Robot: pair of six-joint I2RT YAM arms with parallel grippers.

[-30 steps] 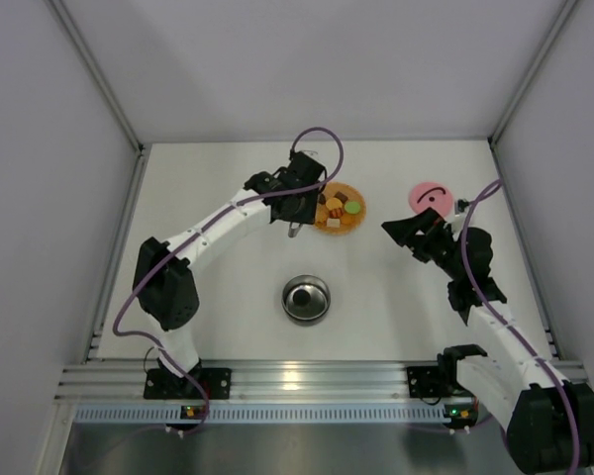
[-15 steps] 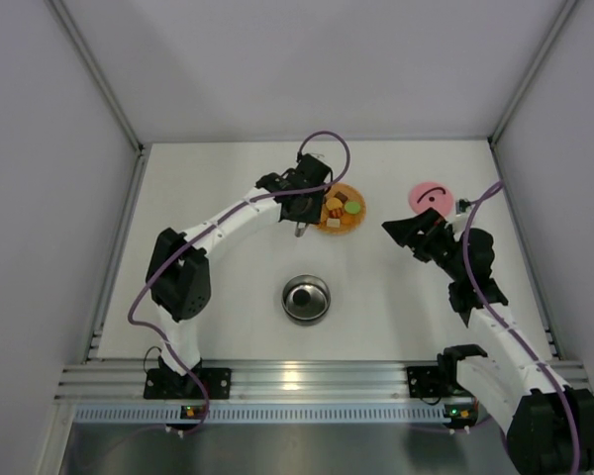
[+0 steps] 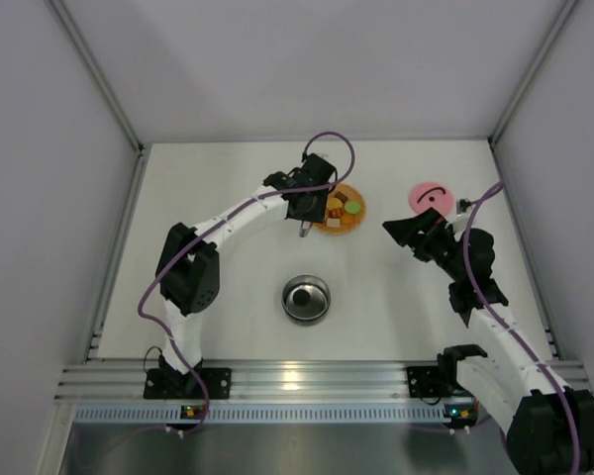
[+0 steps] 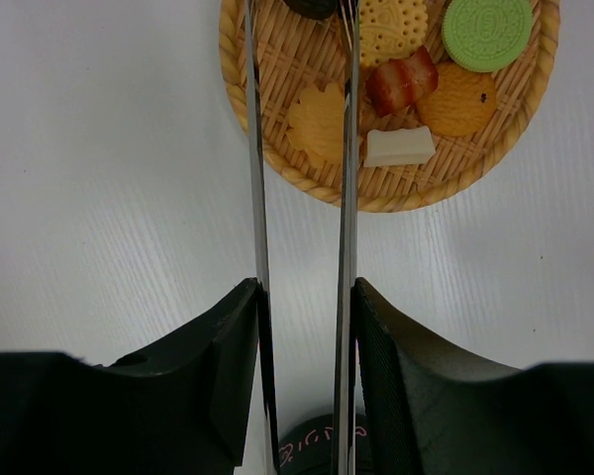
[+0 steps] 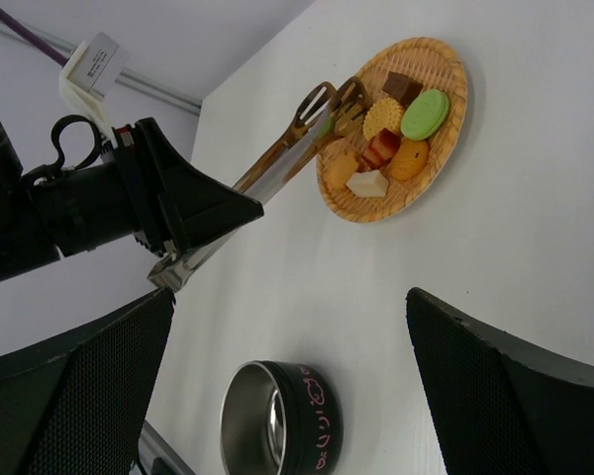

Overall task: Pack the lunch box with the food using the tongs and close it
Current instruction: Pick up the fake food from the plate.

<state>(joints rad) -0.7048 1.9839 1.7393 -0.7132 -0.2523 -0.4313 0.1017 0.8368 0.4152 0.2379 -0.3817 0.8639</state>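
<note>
Now the left gripper point(image 4: 305, 327) clamps the tongs point(image 4: 346, 198), whose arms stand apart with empty tips over the woven plate point(image 4: 406, 201). The food point(image 4: 401, 84) lies mostly right of the tips. The lunch box point(image 3: 306, 299) sits in front, beyond the hinge end.

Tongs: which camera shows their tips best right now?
Right wrist: the tongs show nearly full length, scalloped tips at the woven plate's edge. Left wrist shows only their two arms in the left hand, tips cropped. Top external hides them almost wholly under that hand.
</note>
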